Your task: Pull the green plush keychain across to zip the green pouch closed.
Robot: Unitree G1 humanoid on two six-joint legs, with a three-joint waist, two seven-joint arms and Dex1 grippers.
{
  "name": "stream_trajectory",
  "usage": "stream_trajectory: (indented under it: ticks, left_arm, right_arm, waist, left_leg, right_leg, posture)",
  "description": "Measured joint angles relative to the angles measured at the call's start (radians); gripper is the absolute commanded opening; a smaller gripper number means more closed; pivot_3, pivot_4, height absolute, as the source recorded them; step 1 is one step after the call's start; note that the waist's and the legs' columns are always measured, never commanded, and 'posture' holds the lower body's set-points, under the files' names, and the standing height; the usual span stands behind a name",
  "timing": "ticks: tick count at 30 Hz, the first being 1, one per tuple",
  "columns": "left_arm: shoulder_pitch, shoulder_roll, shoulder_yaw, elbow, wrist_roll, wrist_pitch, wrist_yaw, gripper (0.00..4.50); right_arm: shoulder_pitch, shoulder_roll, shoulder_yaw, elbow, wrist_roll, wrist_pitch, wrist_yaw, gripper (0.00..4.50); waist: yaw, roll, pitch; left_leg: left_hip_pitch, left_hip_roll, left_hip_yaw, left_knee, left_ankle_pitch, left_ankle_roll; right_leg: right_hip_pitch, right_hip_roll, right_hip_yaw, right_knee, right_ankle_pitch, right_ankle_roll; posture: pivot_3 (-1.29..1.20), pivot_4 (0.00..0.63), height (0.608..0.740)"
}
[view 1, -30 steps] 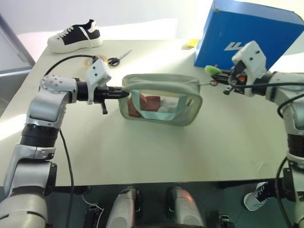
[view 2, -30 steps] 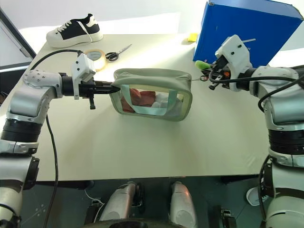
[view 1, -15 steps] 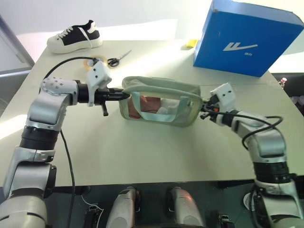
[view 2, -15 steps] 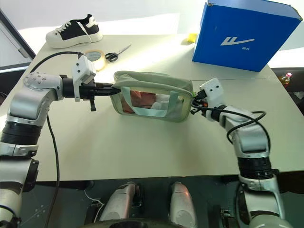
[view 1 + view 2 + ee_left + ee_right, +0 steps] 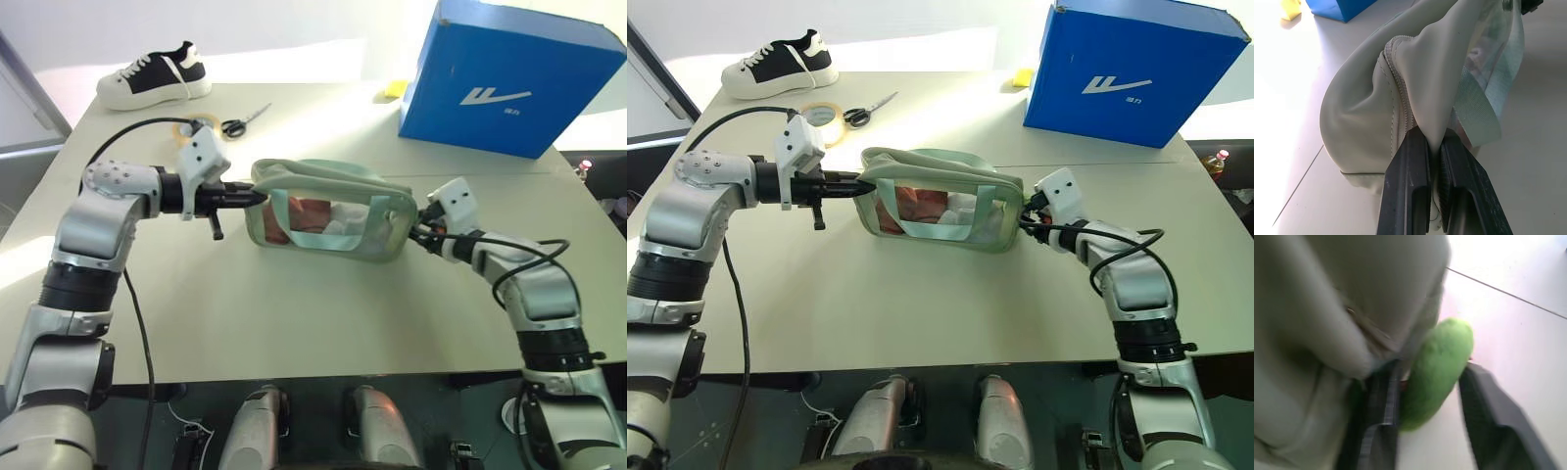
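While left claw (image 5: 1434,196) pinches green pouch (image 5: 328,211), keychain (image 5: 1437,369) sits between parted right claw (image 5: 1430,431) fingers.

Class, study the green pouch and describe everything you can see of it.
The green pouch is a pale sage fabric bag with clear window panels showing red and light-blue contents. It lies on the table. The left gripper pinches one end; at the other, the green plush keychain lies between the right gripper's open fingers.
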Motion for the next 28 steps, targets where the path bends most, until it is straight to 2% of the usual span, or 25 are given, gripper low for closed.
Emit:
stream_trajectory:
  ticks: [1, 3, 7, 10, 11, 15, 20, 21, 28]
  left_arm:
    - [0.0, 0.0, 0.0, 0.0, 0.0, 0.0, 0.001, 0.0]
    - [0.0, 0.0, 0.0, 0.001, 0.0, -0.002, 0.001, 0.0]
    - [-0.001, 0.0, 0.002, 0.006, 0.001, -0.005, 0.002, 0.0]
    - [-0.002, 0.0, 0.003, 0.015, 0.002, -0.008, 0.002, 0.0]
    - [-0.003, 0.0, 0.004, 0.017, 0.003, -0.009, 0.002, 0.0]
    - [-0.01, -0.002, 0.003, 0.035, 0.002, -0.005, 0.0, 1.58]
    - [-0.019, 0.004, 0.008, 0.059, -0.012, 0.027, -0.01, 4.17]
    - [-0.025, 0.012, 0.016, 0.06, -0.021, 0.039, -0.016, 4.48]
    - [-0.067, 0.086, 0.097, 0.06, -0.051, 0.113, 0.005, 4.48]
  right_arm:
    - [-0.004, -0.025, -0.002, 0.0, 0.001, 0.009, 0.013, 3.7]
    - [-0.008, -0.103, -0.004, 0.0, 0.001, 0.013, 0.056, 4.48]
    - [-0.038, -0.298, -0.045, 0.016, 0.03, 0.01, 0.201, 4.48]
    - [-0.065, -0.475, -0.079, 0.037, 0.081, -0.015, 0.394, 4.48]
    - [-0.072, -0.494, -0.087, 0.036, 0.092, -0.015, 0.422, 4.48]
    - [-0.101, -0.549, -0.106, -0.063, 0.237, 0.06, 0.585, 4.5]
    - [-0.144, -0.506, -0.089, -0.156, 0.313, 0.123, 0.572, 4.5]
    - [-0.146, -0.497, -0.08, -0.162, 0.318, 0.126, 0.566, 4.5]
    - [-0.148, -0.49, -0.074, -0.155, 0.322, 0.126, 0.54, 4.5]
  waist:
    - [0.0, 0.0, 0.0]
    - [0.0, 0.001, 0.0]
    - [0.001, 0.001, 0.001]
    - [0.002, 0.001, 0.001]
    - [0.0, 0.001, 0.0]
    - [-0.001, 0.001, 0.0]
    - [0.005, 0.0, 0.001]
    - [0.006, 0.0, 0.001]
    - [0.003, 0.0, 0.001]
  left_leg:
    - [0.0, 0.0, 0.0, 0.0, 0.0, 0.0]
    - [0.0, 0.0, 0.0, 0.0, 0.0, 0.0]
    - [-0.001, 0.0, 0.0, 0.0, 0.0, 0.0]
    - [0.0, 0.001, 0.0, 0.0, 0.0, 0.0]
    - [0.0, 0.001, 0.0, -0.001, 0.0, 0.0]
    - [0.0, 0.002, 0.0, -0.001, 0.0, 0.0]
    - [-0.002, 0.001, 0.0, 0.0, 0.0, 0.0]
    - [-0.003, 0.001, 0.0, 0.0, 0.0, 0.0]
    - [-0.004, -0.001, 0.0, 0.0, -0.001, 0.0]
  right_leg:
    - [0.0, 0.0, 0.0, 0.0, 0.0, 0.0]
    - [-0.001, 0.0, 0.0, 0.0, 0.0, 0.0]
    - [-0.001, -0.001, 0.0, -0.001, 0.0, 0.0]
    - [-0.001, -0.001, 0.0, -0.002, 0.0, 0.0]
    - [-0.001, -0.001, 0.0, -0.002, 0.0, 0.0]
    - [-0.001, -0.002, 0.0, -0.002, 0.0, 0.0]
    - [-0.002, -0.004, 0.0, -0.003, -0.002, -0.004]
    - [-0.003, -0.004, 0.0, -0.002, -0.002, -0.004]
    - [-0.004, -0.006, 0.0, -0.002, -0.002, -0.004]
  posture:
    - [0.0, 0.15, 0.74]
    - [0.0, 0.15, 0.74]
    - [0.0, 0.15, 0.74]
    - [0.0, 0.15, 0.74]
    - [0.0, 0.15, 0.74]
    - [0.0, 0.15, 0.74]
    - [0.0, 0.15, 0.74]
    - [0.0, 0.15, 0.74]
    - [0.0, 0.15, 0.74]
